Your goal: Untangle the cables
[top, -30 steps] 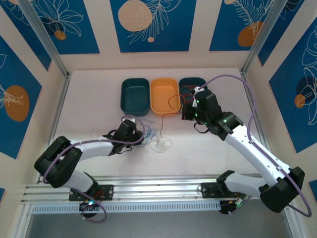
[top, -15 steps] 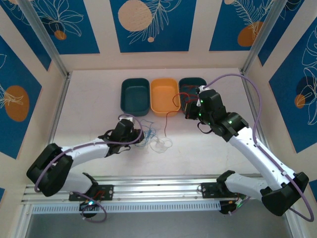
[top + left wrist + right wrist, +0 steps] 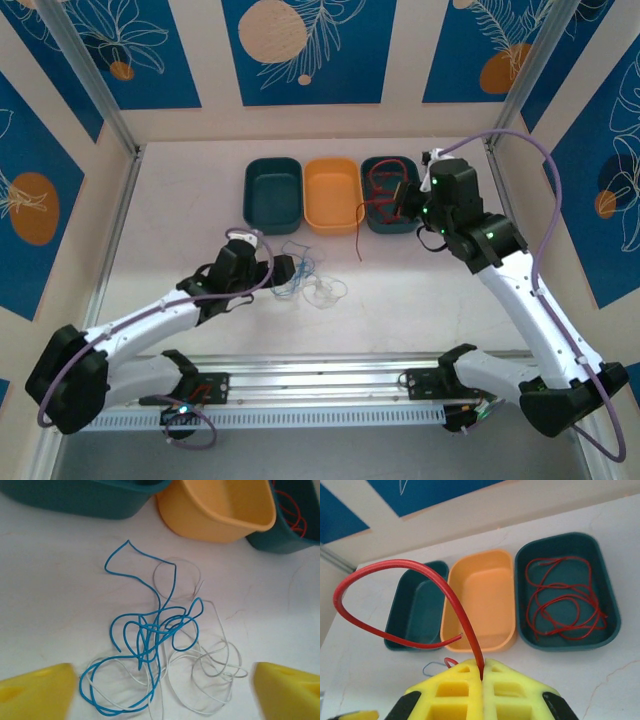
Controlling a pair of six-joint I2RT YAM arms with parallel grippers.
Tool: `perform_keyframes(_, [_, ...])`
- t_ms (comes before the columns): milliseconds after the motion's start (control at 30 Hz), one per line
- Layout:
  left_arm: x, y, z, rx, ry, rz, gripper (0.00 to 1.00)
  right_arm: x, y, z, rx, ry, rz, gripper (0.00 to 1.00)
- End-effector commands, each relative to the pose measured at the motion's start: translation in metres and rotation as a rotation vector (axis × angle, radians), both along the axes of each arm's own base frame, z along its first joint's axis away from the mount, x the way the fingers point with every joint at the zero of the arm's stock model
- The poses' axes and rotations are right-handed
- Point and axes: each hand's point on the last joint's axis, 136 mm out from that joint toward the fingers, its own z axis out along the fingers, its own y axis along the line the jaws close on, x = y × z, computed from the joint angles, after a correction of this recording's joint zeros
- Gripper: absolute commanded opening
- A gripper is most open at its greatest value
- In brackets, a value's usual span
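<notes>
Top external view: the orange bin stands in the middle of a row of three on the desk, with the left teal bin touching one side and the right teal bin touching the other. The right hand hangs over the right teal bin, just beside the orange bin, and is pinched closed on a red cable. That cable crosses the orange bin's right edge and dangles in front of it.

In the right wrist view the fingers of the right hand meet on the red cable, which arcs up and over toward the left teal bin. Coiled red cables lie inside the right teal bin, beside the orange bin.

The left hand sits on the near side of the orange bin, toward the left, with its fingers spread wide and holding nothing. In the left wrist view, the blue cable and the white cable lie tangled together on the desk, near the orange bin, between the parted fingertips of the left hand.
</notes>
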Motion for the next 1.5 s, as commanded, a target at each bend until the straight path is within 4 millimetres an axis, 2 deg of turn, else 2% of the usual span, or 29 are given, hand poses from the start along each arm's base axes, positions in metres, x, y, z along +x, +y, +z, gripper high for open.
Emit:
perform_keyframes(0, [0.0, 0.011, 0.011, 0.03, -0.02, 0.023, 1.0, 0.008, -0.009, 0.008, -0.009, 0.003, -0.004, 0.0])
perform_keyframes(200, [-0.004, 0.025, 0.018, 0.066, -0.054, 0.046, 1.0, 0.041, -0.031, 0.014, -0.039, 0.005, -0.054, 0.0])
perform_keyframes(400, [-0.006, 0.034, 0.027, 0.066, -0.102, 0.072, 1.0, 0.082, -0.058, 0.003, -0.144, 0.023, -0.137, 0.0])
perform_keyframes(700, [-0.009, 0.048, 0.034, 0.082, -0.142, 0.11, 1.0, 0.139, -0.067, -0.002, -0.183, -0.008, -0.134, 0.0])
perform_keyframes(933, [-0.012, 0.055, 0.036, 0.084, -0.154, 0.134, 1.0, 0.175, -0.071, -0.024, -0.203, 0.052, -0.119, 0.0])
perform_keyframes(1100, [-0.014, 0.061, 0.036, 0.095, -0.154, 0.149, 1.0, 0.182, -0.066, -0.047, -0.2, 0.173, -0.09, 0.0])
perform_keyframes(1233, [-0.014, 0.062, 0.034, 0.103, -0.153, 0.154, 1.0, 0.18, -0.062, -0.072, -0.2, 0.292, -0.059, 0.0])
perform_keyframes(1467, [-0.013, 0.061, 0.032, 0.109, -0.15, 0.152, 1.0, 0.172, -0.058, -0.104, -0.206, 0.463, -0.015, 0.0])
